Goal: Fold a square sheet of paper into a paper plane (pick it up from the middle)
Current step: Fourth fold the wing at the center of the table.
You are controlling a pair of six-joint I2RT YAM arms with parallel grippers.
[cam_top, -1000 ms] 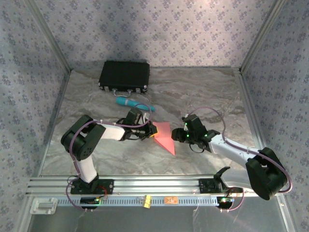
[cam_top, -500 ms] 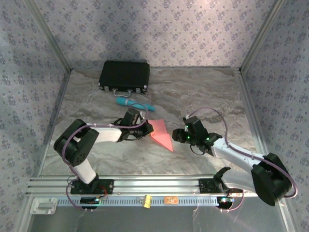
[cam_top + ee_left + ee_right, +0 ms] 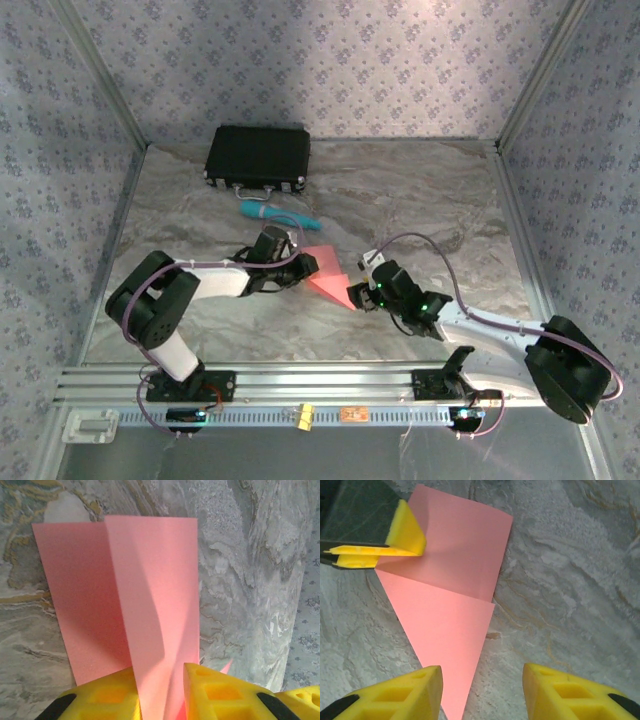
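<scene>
At the back, a little left of centre, a black rectangular hard case (image 3: 258,155) is lying on the grey marbled tabletop (image 3: 440,200), with a teal plastic cylinder (image 3: 278,213) resting just in front of it. The left gripper (image 3: 302,268) is reaching low across the table, its yellow fingers (image 3: 215,690) standing slightly parted around a raised flap of the salmon-pink paper sheet (image 3: 330,272), which is lying mid-table, folded to a point. The right gripper (image 3: 481,674) is hovering spread, its fingers flanking that pointed tip.
</scene>
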